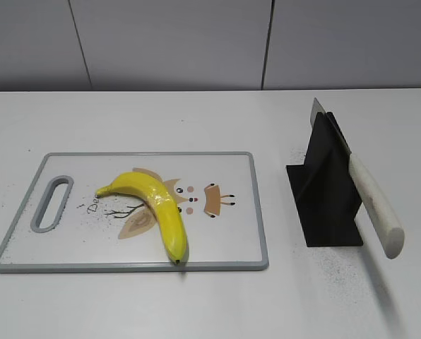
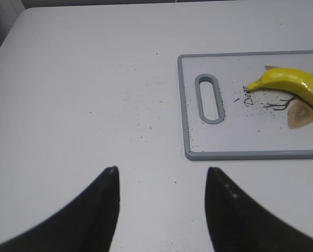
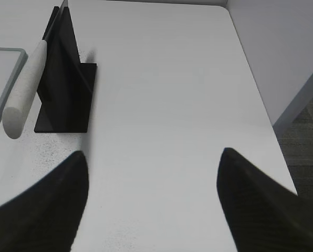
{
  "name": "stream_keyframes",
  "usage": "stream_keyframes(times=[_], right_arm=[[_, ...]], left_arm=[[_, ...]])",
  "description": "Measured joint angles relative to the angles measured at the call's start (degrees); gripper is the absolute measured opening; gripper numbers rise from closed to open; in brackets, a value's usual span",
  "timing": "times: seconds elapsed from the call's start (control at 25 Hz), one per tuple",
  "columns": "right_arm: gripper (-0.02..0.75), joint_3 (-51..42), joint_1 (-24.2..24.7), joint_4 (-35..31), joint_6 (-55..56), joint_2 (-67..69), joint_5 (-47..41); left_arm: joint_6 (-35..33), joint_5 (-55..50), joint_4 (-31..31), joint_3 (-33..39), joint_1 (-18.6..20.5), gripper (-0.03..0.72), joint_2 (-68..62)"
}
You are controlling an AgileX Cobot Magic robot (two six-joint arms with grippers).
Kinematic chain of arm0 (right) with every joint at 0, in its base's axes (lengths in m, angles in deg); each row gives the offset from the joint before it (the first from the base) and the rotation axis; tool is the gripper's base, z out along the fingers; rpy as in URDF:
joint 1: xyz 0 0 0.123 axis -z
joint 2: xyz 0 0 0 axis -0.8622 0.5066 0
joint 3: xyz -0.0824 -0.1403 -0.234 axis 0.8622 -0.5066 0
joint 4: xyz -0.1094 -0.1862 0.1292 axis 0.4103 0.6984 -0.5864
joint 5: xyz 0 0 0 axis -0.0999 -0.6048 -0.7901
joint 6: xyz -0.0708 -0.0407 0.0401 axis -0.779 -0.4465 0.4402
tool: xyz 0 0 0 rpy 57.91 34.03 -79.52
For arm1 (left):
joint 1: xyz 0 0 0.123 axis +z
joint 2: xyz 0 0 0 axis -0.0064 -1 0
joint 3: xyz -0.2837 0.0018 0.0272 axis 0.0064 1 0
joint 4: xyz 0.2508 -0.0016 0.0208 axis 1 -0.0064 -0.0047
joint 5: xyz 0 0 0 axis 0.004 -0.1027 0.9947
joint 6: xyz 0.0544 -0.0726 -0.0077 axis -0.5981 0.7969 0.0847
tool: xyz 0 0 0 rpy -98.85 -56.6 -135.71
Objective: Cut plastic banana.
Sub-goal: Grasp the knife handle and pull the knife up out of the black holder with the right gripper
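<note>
White worktop against a pale grey panelled wall.

The worktop [image 1: 161, 311] is matt white with rounded corners, sprinkled with fine dark specks. Behind its far edge the wall [image 1: 175, 42] rises in flat grey panels split by thin dark vertical seams. Beyond the right edge, a grey speckled floor [image 3: 303, 136] shows below a pale panel. Lighting is soft and even, with faint shadows.

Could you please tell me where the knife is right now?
In the exterior view the knife sits right of the cutting board, resting in the black stand, handle pointing toward the camera.
</note>
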Motion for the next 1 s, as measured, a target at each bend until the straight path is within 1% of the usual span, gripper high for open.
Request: stream_keyframes(times=[1.0], right_arm=[[0.575, 0.0, 0.0, 0.0, 0.0, 0.0, 0.0]], left_arm=[[0.0, 0.0, 0.0, 0.0, 0.0, 0.491, 0.0]])
